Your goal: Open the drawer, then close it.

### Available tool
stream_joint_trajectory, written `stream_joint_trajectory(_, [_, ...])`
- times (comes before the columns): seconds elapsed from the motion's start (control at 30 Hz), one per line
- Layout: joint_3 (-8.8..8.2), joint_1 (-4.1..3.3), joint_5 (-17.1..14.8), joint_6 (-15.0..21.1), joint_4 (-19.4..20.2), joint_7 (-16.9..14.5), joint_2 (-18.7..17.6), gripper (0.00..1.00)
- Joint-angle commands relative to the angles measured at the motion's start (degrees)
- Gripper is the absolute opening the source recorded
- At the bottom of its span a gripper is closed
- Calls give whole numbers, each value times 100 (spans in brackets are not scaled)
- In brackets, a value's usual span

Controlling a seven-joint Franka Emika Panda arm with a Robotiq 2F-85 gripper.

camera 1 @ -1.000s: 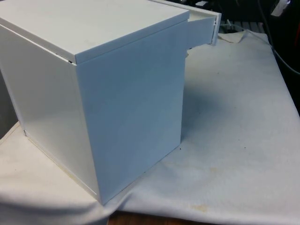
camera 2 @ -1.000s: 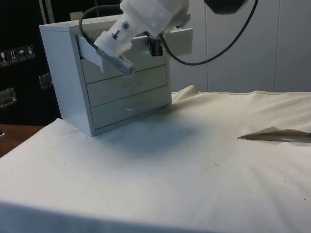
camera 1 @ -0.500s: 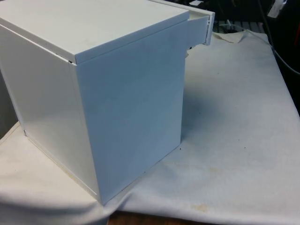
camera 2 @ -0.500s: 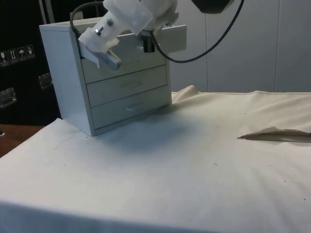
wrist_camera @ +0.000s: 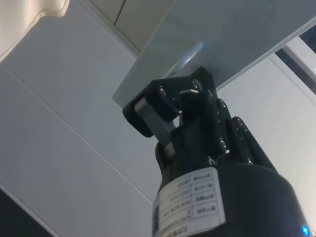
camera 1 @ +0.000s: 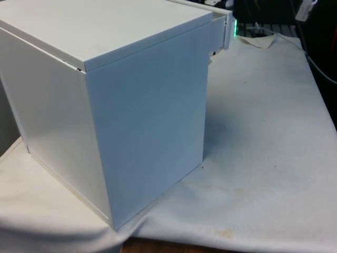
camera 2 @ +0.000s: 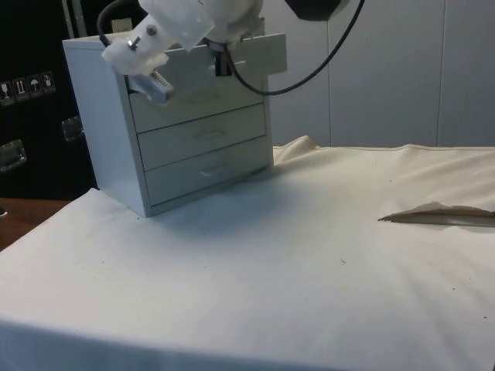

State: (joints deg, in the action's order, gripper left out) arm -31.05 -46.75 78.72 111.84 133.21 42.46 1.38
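Note:
A white chest of drawers (camera 1: 142, 105) stands on the table with its plain side towards the front view. In the side view the chest (camera 2: 100, 116) shows four drawer fronts. The top drawer (camera 2: 259, 56) sticks out a short way; its front edge (camera 1: 224, 29) juts past the chest's far corner. My black gripper (camera 2: 223, 66) sits at the handle of that drawer front, near its middle. In the wrist view the fingers (wrist_camera: 168, 106) press together against the pale drawer panel (wrist_camera: 237, 34), with nothing seen between them. The middle drawers (camera 2: 201, 135) and bottom drawer (camera 2: 209, 170) are shut.
The white cloth (camera 1: 263, 132) spreads out beside the chest. A raised fold in the cloth (camera 2: 433, 212) lies at the side view's right. A black cable (camera 2: 309, 73) hangs from the arm in front of the chest's upper corner.
The top drawer has slid back into the chest, from well out to only a short way out. My gripper and arm have moved with it towards the chest.

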Motion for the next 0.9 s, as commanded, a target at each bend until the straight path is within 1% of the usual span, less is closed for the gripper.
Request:
stream_joint_trajectory(0.0, [-57, 40, 57, 138, -69, -6, -74, 0])
stream_joint_trajectory(0.1, [-109, 46, 63, 178, -155, 6, -149, 0])
stream_joint_trajectory(0.13, [-74, 6, 6, 46, -109, 11, -97, 0])
stream_joint_trajectory(0.17, [-138, 46, 63, 195, -183, 11, -178, 0])
stream_joint_trajectory(0.27, [-206, 40, 57, 252, -275, 34, -264, 0])
stream_joint_trajectory(0.3, [-258, 46, 57, 304, -344, 46, -327, 0])
stream_joint_trajectory(0.43, [-344, 52, 52, 395, -458, 80, -441, 0])
stream_joint_trajectory(0.47, [-327, 17, 11, 304, -424, 86, -418, 0])
stream_joint_trajectory(0.5, [-361, 52, 52, 418, -487, 92, -470, 0])
stream_joint_trajectory(0.53, [-407, 57, 46, 464, -544, 103, -527, 0])
stream_joint_trajectory(0.73, [-533, 69, 40, 607, -716, 160, -705, 0])
stream_joint_trajectory(0.77, [-527, 29, 11, 521, -682, 166, -682, 0])
stream_joint_trajectory(0.8, [-556, 69, 34, 636, -745, 166, -739, 0])
stream_joint_trajectory(0.87, [-613, 74, 29, 693, -831, 201, -825, 0])
